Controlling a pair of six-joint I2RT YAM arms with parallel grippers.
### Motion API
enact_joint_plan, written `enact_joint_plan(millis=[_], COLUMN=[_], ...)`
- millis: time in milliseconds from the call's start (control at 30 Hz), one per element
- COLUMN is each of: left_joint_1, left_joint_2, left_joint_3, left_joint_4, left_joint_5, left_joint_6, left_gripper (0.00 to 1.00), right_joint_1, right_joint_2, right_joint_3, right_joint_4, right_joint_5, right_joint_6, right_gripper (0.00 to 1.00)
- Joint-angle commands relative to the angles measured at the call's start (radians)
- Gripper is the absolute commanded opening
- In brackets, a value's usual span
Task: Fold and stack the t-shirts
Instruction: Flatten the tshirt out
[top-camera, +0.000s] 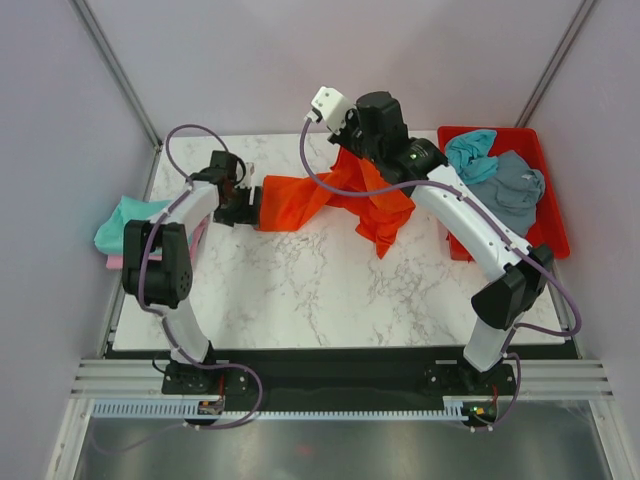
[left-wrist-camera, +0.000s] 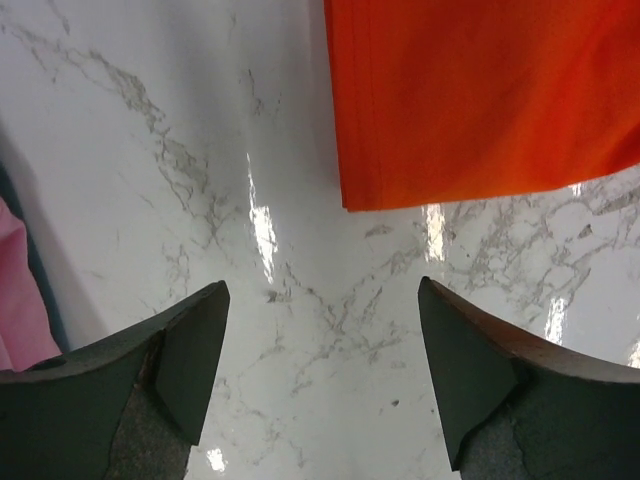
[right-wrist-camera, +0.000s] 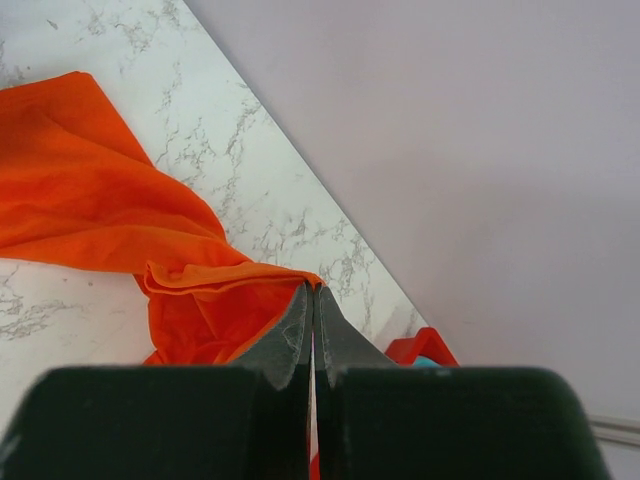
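The orange t-shirt (top-camera: 340, 200) hangs stretched over the back of the marble table, one end resting at the left, the other lifted. My right gripper (right-wrist-camera: 313, 288) is shut on the orange t-shirt's edge (right-wrist-camera: 200, 280) and holds it up near the back edge (top-camera: 350, 150). My left gripper (left-wrist-camera: 322, 290) is open and empty just above the table, the orange shirt's hem (left-wrist-camera: 480, 110) a little beyond its fingertips; it shows in the top view (top-camera: 240, 205). A teal shirt (top-camera: 470, 155) and a grey-blue shirt (top-camera: 515, 190) lie in the red tray. Folded teal (top-camera: 125, 225) and pink (left-wrist-camera: 20, 290) shirts sit at the table's left edge.
The red plastic tray (top-camera: 552, 215) stands at the right edge of the table. Grey walls enclose the back and sides. Purple cables loop off both arms.
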Motion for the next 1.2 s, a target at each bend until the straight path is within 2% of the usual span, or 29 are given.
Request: enact_joint_plan(millis=[0,67,200,267,567,667,700,733,800,833,1000,1167], left_joint_1=[-0.004,-0.007,-0.013,-0.013,-0.023,-0.023,-0.023,-0.023,-0.025,-0.025,-0.025,-0.025], left_joint_2=[0.101,0.140,0.195,0.221,0.304,0.315,0.313,0.309,0.283,0.269,0.111,-0.177], left_joint_3=[0.114,0.171,0.226,0.248,0.297,0.297,0.296,0.289,0.270,0.262,0.210,0.171], left_joint_4=[-0.020,-0.031,-0.046,-0.051,-0.087,-0.098,-0.101,-0.103,-0.104,-0.106,-0.114,-0.129], left_joint_5=[0.019,0.053,0.065,0.088,0.165,0.206,0.223,0.250,0.261,0.261,0.242,0.191], left_joint_6=[0.027,0.031,0.032,0.032,0.029,0.027,0.026,0.023,0.012,0.008,0.000,0.049], left_gripper=[0.81,0.74,0.74,0.71,0.73,0.70,0.65,0.46,0.21,0.02,0.02,0.02], right_joint_1=[0.001,0.001,0.001,0.000,-0.003,-0.006,-0.008,-0.011,-0.014,-0.019,-0.031,-0.045], right_joint_2=[-0.011,-0.010,-0.007,-0.008,0.018,0.029,0.033,0.036,0.039,0.041,0.023,-0.082], right_joint_3=[0.045,0.045,0.041,0.038,0.058,0.064,0.063,0.066,0.066,0.071,0.072,0.037], right_joint_4=[0.013,0.015,0.021,0.024,0.042,0.056,0.064,0.068,0.081,0.081,0.099,0.101], right_joint_5=[0.026,0.030,0.038,0.044,0.070,0.082,0.087,0.095,0.108,0.112,0.142,0.153], right_joint_6=[-0.017,-0.018,-0.023,-0.025,-0.034,-0.028,-0.026,-0.023,-0.012,-0.012,-0.003,0.031], right_gripper=[0.00,0.00,0.00,0.00,0.00,0.00,0.00,0.00,0.00,0.00,0.00,0.00])
